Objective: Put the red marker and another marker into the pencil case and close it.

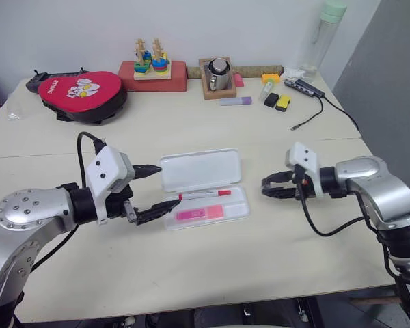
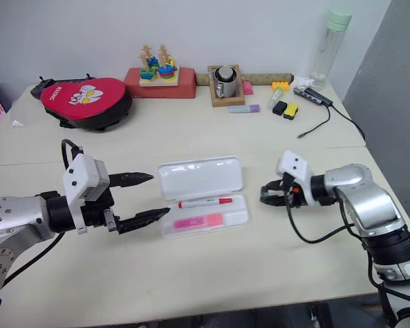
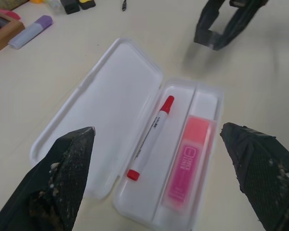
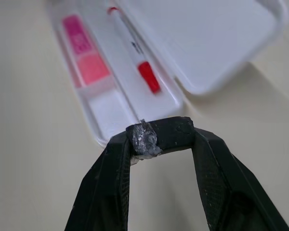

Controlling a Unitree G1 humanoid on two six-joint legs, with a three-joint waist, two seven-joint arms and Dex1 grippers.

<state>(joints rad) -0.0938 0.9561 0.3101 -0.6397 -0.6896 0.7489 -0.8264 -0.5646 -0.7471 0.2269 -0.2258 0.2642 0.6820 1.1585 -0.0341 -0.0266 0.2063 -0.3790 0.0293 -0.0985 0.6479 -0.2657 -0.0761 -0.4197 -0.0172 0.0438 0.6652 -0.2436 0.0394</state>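
case (image 1: pixel 201 169) open, red marker (image 1: pixel 205 195) and highlighter (image 1: pixel 200 214) inside | our left hand (image 1: pixel 152 189) wide open, empty, beside it | our right hand (image 1: pixel 266 186) partly closed, empty, opposite side | lilac highlighter (image 1: pixel 235 100) far behind

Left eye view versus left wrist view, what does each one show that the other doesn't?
Left eye view alone: the red padded pouch, wooden stacking toy and clear bottle with the green cap along the table's far edge. Left wrist view alone: the long divider ridge between the slim red-capped marker and the flat pink highlighter. Both: the open white plastic pencil case, both markers inside it, the lilac highlighter, and the left gripper open wide.
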